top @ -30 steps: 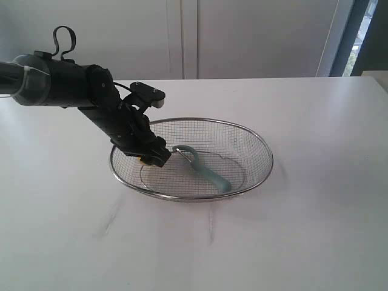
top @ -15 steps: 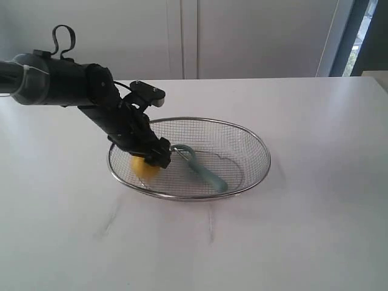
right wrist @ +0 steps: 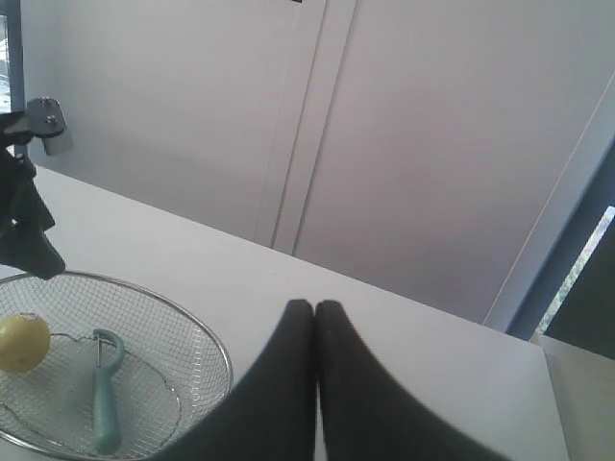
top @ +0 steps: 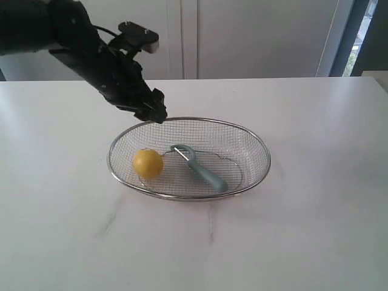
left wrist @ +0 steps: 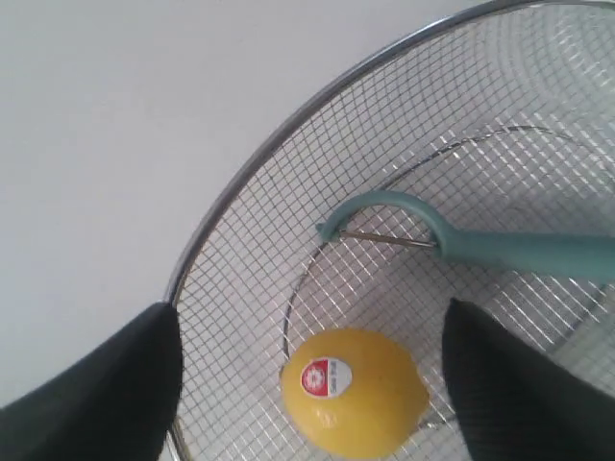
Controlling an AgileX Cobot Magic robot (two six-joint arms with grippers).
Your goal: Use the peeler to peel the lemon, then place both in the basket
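White desk (top: 200, 248) lies nearest, bare in front of the basket (top: 189, 197), a shallow oval of wire mesh. Inside it, toward the left end, the lemon (top: 148, 163) is seen resting on the mesh, with a small red-and-white sticker (left wrist: 325, 377) on its skin. Near it but apart, the peeler (top: 200, 168) is laid flat across the middle of the basket. Further back, the left end effector (top: 153, 113) is raised above the basket's far left side, its jaws spread wide with nothing gripped between them. The right end effector (right wrist: 315, 317) is seen well apart from the basket, its fingers pressed together and empty.

Two risks are judged. The round lemon could be set rolling along the curved mesh if the basket is nudged. The basket looks light and could be tipped or dragged should the left end effector be lowered onto the rim. No peeled patch can be made out on the lemon, so it cannot be told whether the peeling is done.

The peeler's long axis is set diagonally. The looped head is pointed to the far left, toward the lemon, and the handle is aimed at the near right wall.
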